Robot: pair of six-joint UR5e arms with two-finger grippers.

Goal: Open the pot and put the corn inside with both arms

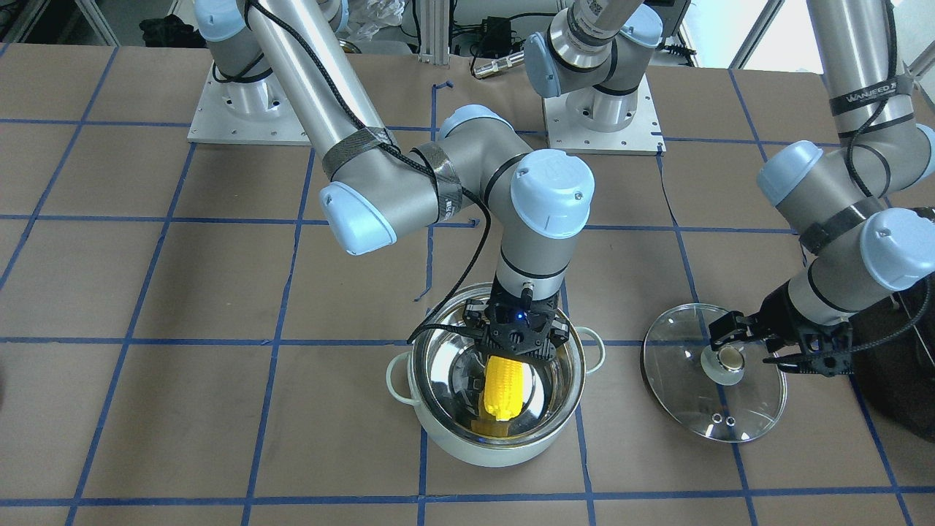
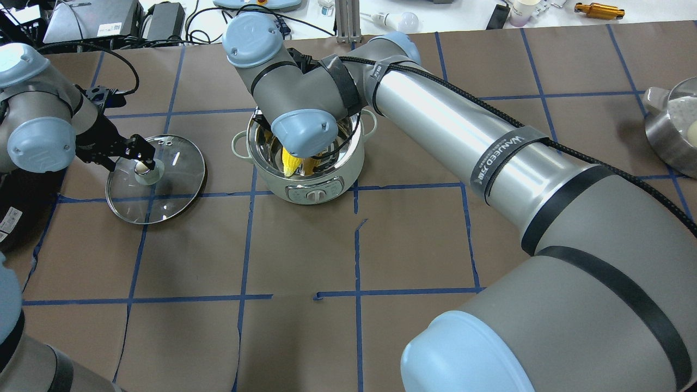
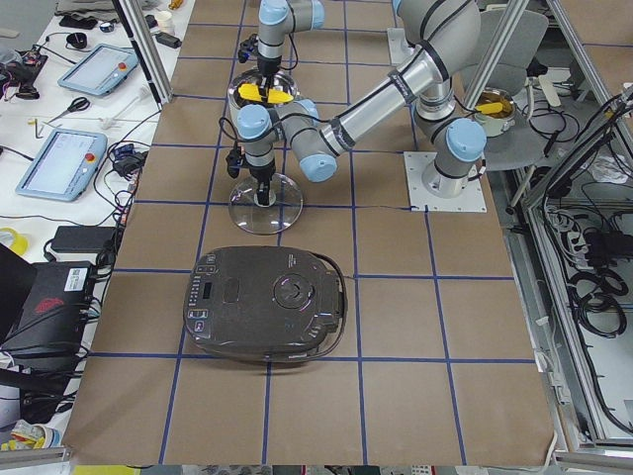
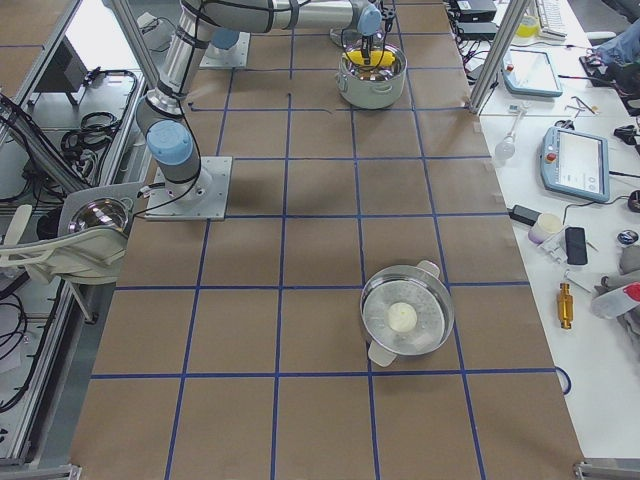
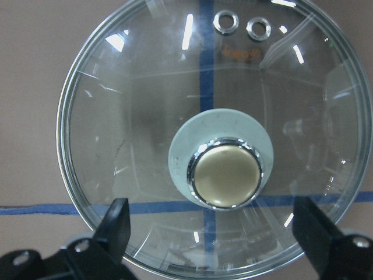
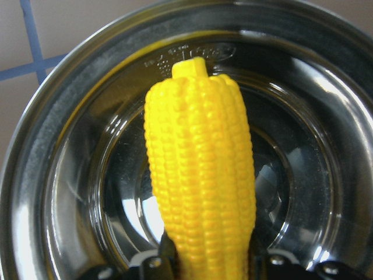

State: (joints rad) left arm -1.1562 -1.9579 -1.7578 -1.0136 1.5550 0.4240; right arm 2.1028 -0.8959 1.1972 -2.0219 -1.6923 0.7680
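Observation:
The pale mint-green pot (image 1: 504,446) stands open at mid-table, its steel inside (image 6: 58,146) showing. My right gripper (image 1: 518,349) is over the pot's rim, opening around the tip end of the yellow corn (image 1: 502,387). The corn (image 6: 201,175) hangs with its stalk end down inside the pot (image 2: 307,190). The glass lid (image 1: 687,398) lies flat on the table beside the pot. My left gripper (image 1: 749,349) is open. Its fingers (image 5: 119,221) stand either side of the lid's knob (image 5: 226,175), apart from it.
A black appliance (image 3: 267,302) sits on the table beyond the lid, near my left arm. A steel pot with a white lump inside (image 4: 405,315) stands far off on my right side. Blue tape lines mark the brown table (image 2: 305,261).

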